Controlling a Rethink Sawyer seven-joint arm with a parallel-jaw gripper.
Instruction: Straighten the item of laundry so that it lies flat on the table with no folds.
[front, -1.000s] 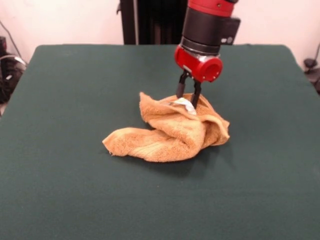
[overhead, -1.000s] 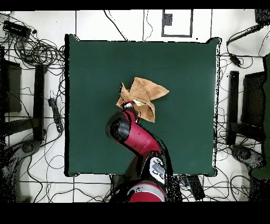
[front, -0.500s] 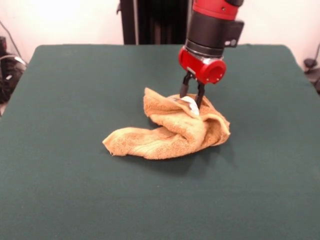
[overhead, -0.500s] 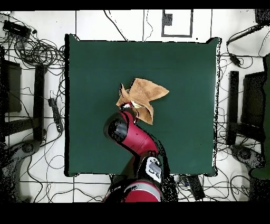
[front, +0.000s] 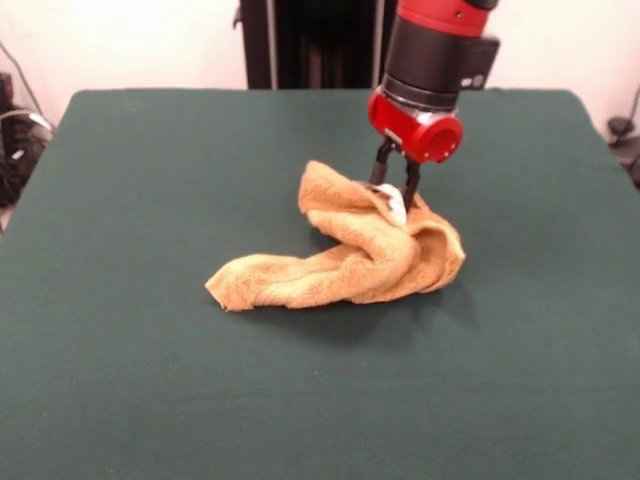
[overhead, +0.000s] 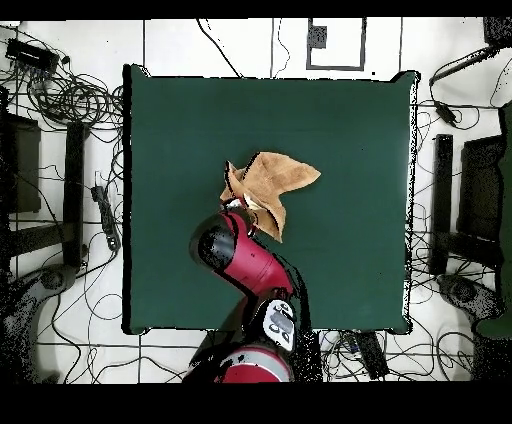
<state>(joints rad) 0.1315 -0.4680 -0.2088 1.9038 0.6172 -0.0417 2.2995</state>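
Crumpled hand towel near the table centre, gripped at its raised fold.

From left to right in the front view: the orange-tan hand towel (front: 345, 255) lies bunched on the green table (front: 130, 180), one end trailing left; the gripper (front: 397, 193) pinches the towel's upper fold beside the white label (front: 394, 205).

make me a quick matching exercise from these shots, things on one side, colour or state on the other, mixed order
Things:
1. towel
2. table
3. gripper
4. label

Colour or state:
A. dark green, bare around the cloth
B. small and white, at the fingertips
C. orange-tan, bunched up with folds
D. shut on the cloth's raised part

Pairs: 1-C, 2-A, 3-D, 4-B
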